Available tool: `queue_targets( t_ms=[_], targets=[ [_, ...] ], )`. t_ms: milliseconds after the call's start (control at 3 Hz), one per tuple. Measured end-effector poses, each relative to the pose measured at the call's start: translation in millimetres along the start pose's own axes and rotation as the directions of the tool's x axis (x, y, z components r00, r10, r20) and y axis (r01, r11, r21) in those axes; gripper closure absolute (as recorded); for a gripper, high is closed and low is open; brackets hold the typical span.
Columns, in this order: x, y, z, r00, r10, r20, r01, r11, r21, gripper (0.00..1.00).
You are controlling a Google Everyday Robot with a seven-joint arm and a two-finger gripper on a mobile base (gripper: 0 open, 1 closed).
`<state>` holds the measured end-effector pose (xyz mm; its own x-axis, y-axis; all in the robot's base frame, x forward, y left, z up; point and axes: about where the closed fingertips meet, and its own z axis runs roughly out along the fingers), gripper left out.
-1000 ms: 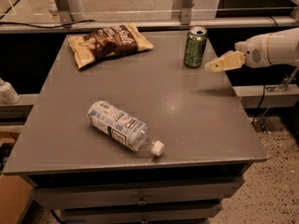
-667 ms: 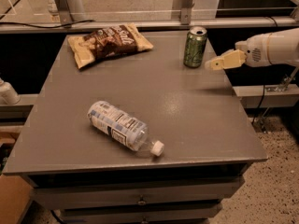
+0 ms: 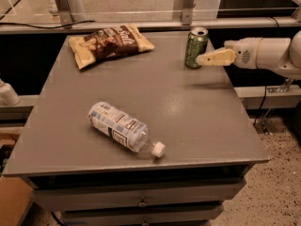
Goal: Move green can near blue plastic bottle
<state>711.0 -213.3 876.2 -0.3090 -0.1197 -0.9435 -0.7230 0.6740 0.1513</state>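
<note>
The green can [image 3: 194,46] stands upright near the table's far right edge, silver top up. My gripper [image 3: 202,59] reaches in from the right on a white arm and its tan tip is at the can's right side, low on it. The blue plastic bottle [image 3: 119,126] lies on its side at the front middle of the table. Its white cap [image 3: 158,149] points to the front right. The can and the bottle are far apart.
A tan and brown snack bag [image 3: 110,42] lies at the table's far left. The grey table [image 3: 188,112] has drawers below its front edge. A metal rail runs behind the table. The speckled floor shows at the right.
My gripper has moved left, from a short gap beside the can to its right side. The can, bottle and bag have not moved.
</note>
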Motion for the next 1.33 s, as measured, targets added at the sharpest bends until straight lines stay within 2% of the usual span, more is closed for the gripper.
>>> queue_targets(
  t_ms=[333,667,1000,1333],
  targets=[
    [-4.1,3.4,19.8,0.997,-0.003,0.075,0.006,0.9993,-0.037,0.0],
    [-9.0,7.0,37.5,0.994,-0.023,0.107,0.03,0.9975,-0.064,0.0],
    [-11.2,10.6,47.4,0.992,-0.037,0.123,0.048,0.9955,-0.082,0.17],
    [-14.8,13.1,49.9,0.989,-0.051,0.137,0.063,0.9939,-0.09,0.42]
  ],
)
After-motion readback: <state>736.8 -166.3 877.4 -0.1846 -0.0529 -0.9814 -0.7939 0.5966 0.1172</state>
